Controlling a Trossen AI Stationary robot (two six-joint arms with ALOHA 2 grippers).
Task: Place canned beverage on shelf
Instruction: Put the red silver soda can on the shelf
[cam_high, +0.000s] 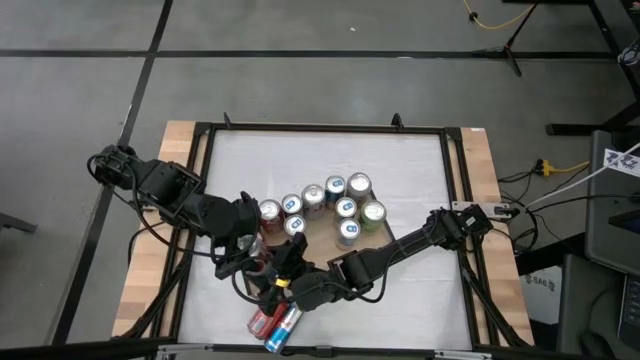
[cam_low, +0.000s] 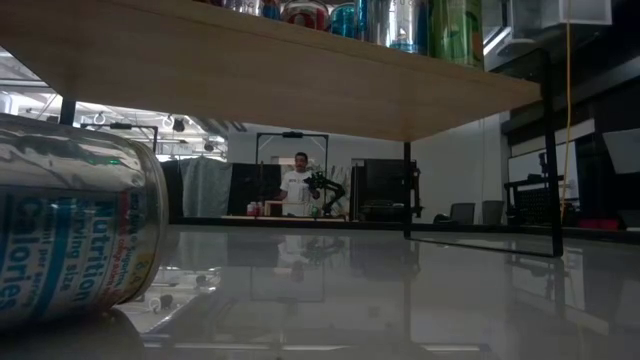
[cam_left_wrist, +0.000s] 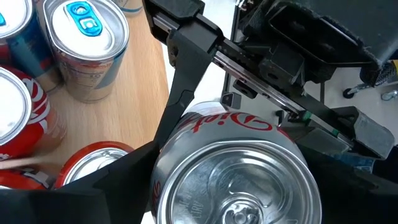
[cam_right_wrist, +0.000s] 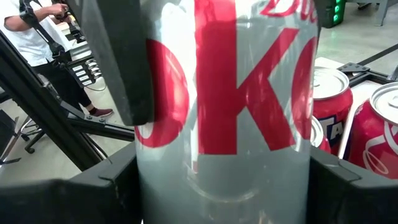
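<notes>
A silver Diet Coke can (cam_high: 262, 260) is held upright between both grippers, at the near left corner of the wooden shelf (cam_high: 322, 228). My left gripper (cam_high: 250, 250) comes from the left and is shut on it. My right gripper (cam_high: 286, 268) comes from the right and is shut on it too. Several cans (cam_high: 330, 205) stand on the shelf board. The held can fills the left wrist view (cam_left_wrist: 236, 180) and the right wrist view (cam_right_wrist: 224, 112). It does not show in the low view. My left gripper pinches the can's wall just below its upper rim (cam_left_wrist: 163, 186), one finger (cam_left_wrist: 118, 186) on each side. The fingers point down from above. The can stands upright under them; what its base rests on does not show. My right gripper pinches the can's wall (cam_right_wrist: 149, 186) between its two fingers, one (cam_right_wrist: 68, 199) on each side. The fingers come about level from the table's near right and lie across the can. One finger (cam_left_wrist: 184, 87) shows against the can's side. The can is upright.
Two cans (cam_high: 275, 322) lie on the white table near its front edge; one (cam_low: 70, 230) fills the low view's left. The shelf board (cam_low: 300, 80) spans that view on black legs. Red and blue cans (cam_left_wrist: 81, 43) stand close beside the held can. A person (cam_low: 298, 190) stands far behind.
</notes>
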